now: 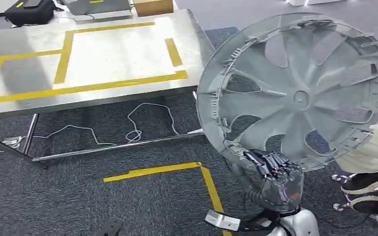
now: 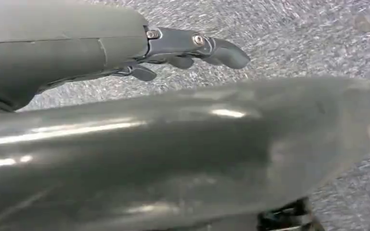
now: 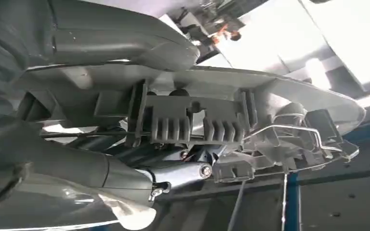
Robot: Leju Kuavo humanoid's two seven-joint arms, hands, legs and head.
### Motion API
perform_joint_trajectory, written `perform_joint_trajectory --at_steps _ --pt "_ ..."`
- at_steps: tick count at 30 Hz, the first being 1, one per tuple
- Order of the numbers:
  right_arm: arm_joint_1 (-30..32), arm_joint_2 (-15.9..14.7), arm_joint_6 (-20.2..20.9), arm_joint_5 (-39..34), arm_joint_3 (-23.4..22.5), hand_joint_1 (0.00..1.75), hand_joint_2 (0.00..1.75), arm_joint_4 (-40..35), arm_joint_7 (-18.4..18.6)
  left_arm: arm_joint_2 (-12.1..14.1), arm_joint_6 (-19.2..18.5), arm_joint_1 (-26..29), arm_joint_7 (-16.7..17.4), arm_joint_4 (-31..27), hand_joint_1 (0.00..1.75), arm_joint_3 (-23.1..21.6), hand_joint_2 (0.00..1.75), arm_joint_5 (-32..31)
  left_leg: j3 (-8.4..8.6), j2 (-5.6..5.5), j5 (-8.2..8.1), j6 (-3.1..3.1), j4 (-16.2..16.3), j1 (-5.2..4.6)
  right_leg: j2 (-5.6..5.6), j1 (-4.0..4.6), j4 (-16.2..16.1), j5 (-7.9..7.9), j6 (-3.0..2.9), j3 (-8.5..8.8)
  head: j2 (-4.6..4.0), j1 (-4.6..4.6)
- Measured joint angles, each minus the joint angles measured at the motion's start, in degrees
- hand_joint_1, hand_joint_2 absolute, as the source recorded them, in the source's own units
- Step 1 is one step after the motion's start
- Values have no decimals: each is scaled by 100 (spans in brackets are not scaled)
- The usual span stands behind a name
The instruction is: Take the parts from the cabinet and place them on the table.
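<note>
R hand (image 1: 274,173) grips the lower rim of a large grey wheel cover (image 1: 295,93), fingers curled over the edge; cover held upright, ribbed back side facing the head cam, clear of the floor and just beside the steel table's (image 1: 29,98) near-right corner. Right wrist view shows the rim's clips and wire ring pressed against the fingers (image 3: 173,175). L hand (image 2: 125,53) hangs over grey carpet (image 2: 294,33), fingers part-extended and apart, holding nothing. No containers w/ contents visible.
</note>
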Motion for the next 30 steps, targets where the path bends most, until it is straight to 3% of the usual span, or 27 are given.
perform_joint_trajectory --at_steps 1,2,3,4,6,7,11,12,13,16,17,18,19,21,22,23,26,27,28,30 --pt "-1 0 0 6 0 175 175 11 0 0 0 1 0 0 0 2 0 0 -208 18 -142 -18 424 15 -47 0 1 -12 -5 9 0 0" --pt "0 0 0 9 0 175 175 26 0 0 0 6 0 0 0 2 0 2 -313 22 -147 -28 613 28 -85 0 1 -26 -6 21 0 -2" --pt "-1 0 0 13 0 175 175 39 0 2 0 13 0 0 0 2 0 2 -272 24 -1 -30 510 37 -106 1 2 -41 0 39 0 2" --pt "-1 0 0 13 0 175 175 48 0 4 0 15 0 0 0 4 0 2 -129 24 229 -19 190 36 -119 4 2 -58 3 61 0 -4" --pt "-2 0 0 15 0 175 175 55 0 9 0 15 0 0 0 7 0 0 362 24 770 70 -843 19 -147 12 0 -98 22 127 0 -2" --pt "-2 0 0 15 0 175 175 61 0 20 0 15 0 0 0 7 0 2 472 28 706 138 -1008 -8 -159 16 -1 -113 36 113 0 13" --pt "-5 0 0 11 0 175 175 72 0 17 2 29 0 0 0 11 0 2 483 28 658 230 -1176 -38 -171 26 -59 -102 163 106 0 -7" --pt "-4 0 0 11 0 175 175 72 0 11 2 29 0 0 0 13 0 0 557 32 703 255 -1295 43 -171 24 -42 -161 193 67 0 13" --pt "-5 0 0 11 0 175 175 74 0 9 2 22 0 0 0 13 0 -2 595 30 701 271 -1328 33 -173 34 78 -235 210 43 0 20" --pt "-5 -4 -2 13 0 175 175 85 0 -4 0 10 0 0 0 13 0 -4 611 32 675 319 -1324 33 -167 18 1371 -785 260 -636 0 35" --pt "-3 -4 0 -4 -2 175 175 90 0 -2 0 13 0 0 0 15 0 -4 612 32 669 323 -1321 33 -169 19 1640 -824 273 -813 0 39" --pt "-3 -4 0 -13 -9 175 175 107 0 -2 0 18 0 0 0 15 0 -4 623 30 659 317 -1319 33 -170 13 1631 -711 279 -856 0 42" --pt "-4 -4 0 -20 -9 175 175 118 0 -4 0 19 0 0 0 15 0 -4 638 22 648 303 -1316 34 -170 1 1364 -476 285 -764 0 37" --pt "-4 -4 -2 -50 -9 175 175 118 0 -18 0 17 0 0 0 15 0 -4 673 2 599 253 -1278 44 -175 -21 375 91 286 -311 0 39" --pt "-5 -7 0 -52 -7 175 175 118 -2 -15 0 18 0 0 0 15 0 -7 676 -1 567 216 -1248 45 -171 -20 101 61 293 -171 0 37" --pt "-8 -7 -2 -57 2 175 175 125 -2 -11 0 8 0 0 0 15 0 -7 630 -3 540 176 -1167 -3 -152 -6 4 33 252 -99 0 53" --pt "2 -7 0 -100 2 175 175 135 -4 -9 -2 18 0 0 0 17 0 -7 633 1 558 143 -1191 10 -130 20 59 29 170 -124 0 44" --pt "2 -7 0 -105 2 175 175 135 -4 -4 -2 15 0 0 0 20 0 -9 629 3 515 116 -1165 18 -138 -19 38 42 123 -113 0 44" --pt "1 -7 0 -105 6 175 175 135 -4 -7 -2 15 -2 0 0 20 0 -15 598 22 418 79 -1060 20 -144 -21 38 41 100 -95 0 27" --pt "0 -7 0 -90 15 175 175 135 -4 -7 -15 12 -7 0 0 20 0 -15 278 32 5 29 -306 34 -159 -16 39 19 49 -77 0 2"
